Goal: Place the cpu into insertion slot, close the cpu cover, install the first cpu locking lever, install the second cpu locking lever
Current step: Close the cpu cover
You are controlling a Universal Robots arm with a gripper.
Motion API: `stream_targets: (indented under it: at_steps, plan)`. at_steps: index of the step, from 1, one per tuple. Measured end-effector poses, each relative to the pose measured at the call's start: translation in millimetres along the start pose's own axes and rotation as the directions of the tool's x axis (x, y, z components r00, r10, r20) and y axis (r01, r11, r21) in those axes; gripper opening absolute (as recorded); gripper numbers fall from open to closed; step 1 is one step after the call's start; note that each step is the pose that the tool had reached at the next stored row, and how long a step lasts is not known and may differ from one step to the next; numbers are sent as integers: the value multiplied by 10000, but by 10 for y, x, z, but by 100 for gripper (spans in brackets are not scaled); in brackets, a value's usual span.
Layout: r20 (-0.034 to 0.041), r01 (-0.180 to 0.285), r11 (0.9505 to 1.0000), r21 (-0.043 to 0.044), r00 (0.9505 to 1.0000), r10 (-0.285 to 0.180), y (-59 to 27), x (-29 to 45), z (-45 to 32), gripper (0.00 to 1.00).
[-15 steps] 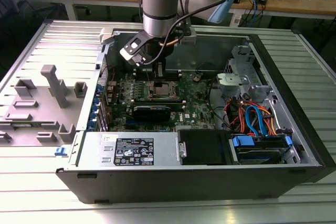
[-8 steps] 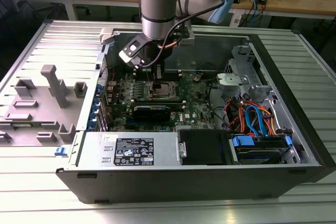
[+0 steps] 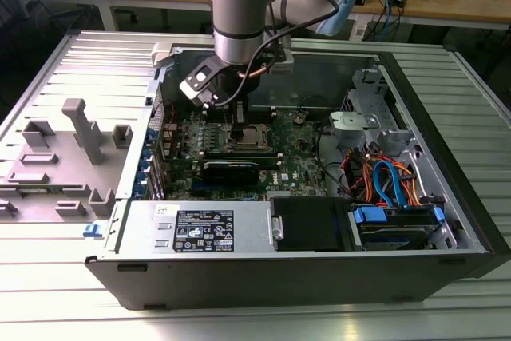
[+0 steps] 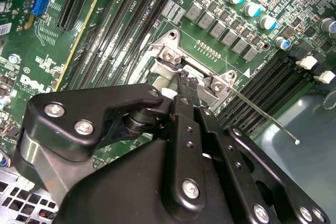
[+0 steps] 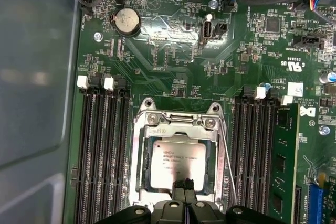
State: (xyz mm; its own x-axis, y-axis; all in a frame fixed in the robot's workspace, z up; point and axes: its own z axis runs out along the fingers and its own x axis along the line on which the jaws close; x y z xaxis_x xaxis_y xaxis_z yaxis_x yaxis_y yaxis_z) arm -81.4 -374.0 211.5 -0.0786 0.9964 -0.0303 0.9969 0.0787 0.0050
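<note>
Gripper (image 5: 185,184): in the first wrist view the two black fingertips (image 5: 180,186) are pressed together, with only a thin seam between them and nothing seen held. In the second wrist view the gripper (image 4: 187,83) points down at the screwed end of the socket.

Tip position: over the edge of the cpu (image 5: 178,163), at the rim of the cpu cover (image 5: 140,150). Cannot tell whether the tips actually touch metal.

The cpu lies flat in the insertion slot with its silver top facing up, showing through the cover's square window. The cpu cover lies down around it. Its frame borders the chip on the sides that show, and the hinge end with two screws is on the side away from the tips.

Locking lever (image 5: 227,156): a thin wire rod running along one side of the socket, between the cover and the neighbouring memory slots (image 5: 102,150). In the second wrist view the locking lever (image 4: 262,114) reaches out past the socket corner and ends in a small ball.

Further out, a coin cell battery (image 5: 127,20) sits on the green motherboard (image 5: 173,61), well apart from the socket.

Exterior view: the gripper (image 3: 238,120) hangs over the cpu (image 3: 254,135) inside the open computer case (image 3: 447,197).
</note>
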Motion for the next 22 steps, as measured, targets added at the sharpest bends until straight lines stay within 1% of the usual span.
stream_targets:
  at_steps: [6, 10, 16, 22]
  plan:
    - [-2, 15, 10000, -2, 10000, -15, -11, -1, 30, 11]
    - [-2, 20, 10000, -2, 10000, -20, -12, -3, 32, 11]
    - [-2, 21, 10000, -2, 10000, -21, -12, -5, -24, 11]
    - [-3, 24, 10000, -3, 10000, -24, -5, -7, -45, 11]
